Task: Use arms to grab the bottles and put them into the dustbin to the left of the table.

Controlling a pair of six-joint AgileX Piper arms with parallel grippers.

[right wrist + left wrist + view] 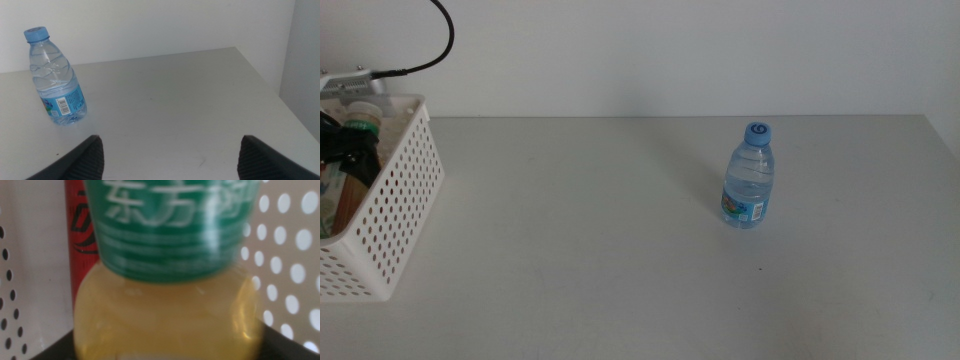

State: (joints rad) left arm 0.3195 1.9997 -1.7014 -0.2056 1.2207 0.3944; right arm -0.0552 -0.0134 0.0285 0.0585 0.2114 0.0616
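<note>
- The water bottle (750, 176) stands upright on the table (620, 260), long axis vertical, blue cap up, well to the right of the dustbin (390, 215) and apart from everything else.
- The dustbin sits at the table's left edge. Inside it the left gripper (350, 150) reaches down, with the tea bottle (360, 125) showing its pale cap just above the rim.
- The left wrist view fills with the tea bottle (167, 290), close and blurred: green label band (170, 230) towards one end, yellow liquid towards the other, long axis running up and down the view. The jaws show only as dark corners on either side of it; they seem closed on the bottle.
- Only that view shows the red can (80, 235) beside the tea bottle, against the dustbin's holed wall (290, 255).
- The right wrist view alone shows the right gripper (170, 155), jaws spread wide apart over bare table, with the water bottle (55, 80) off to one side, untouched.
</note>
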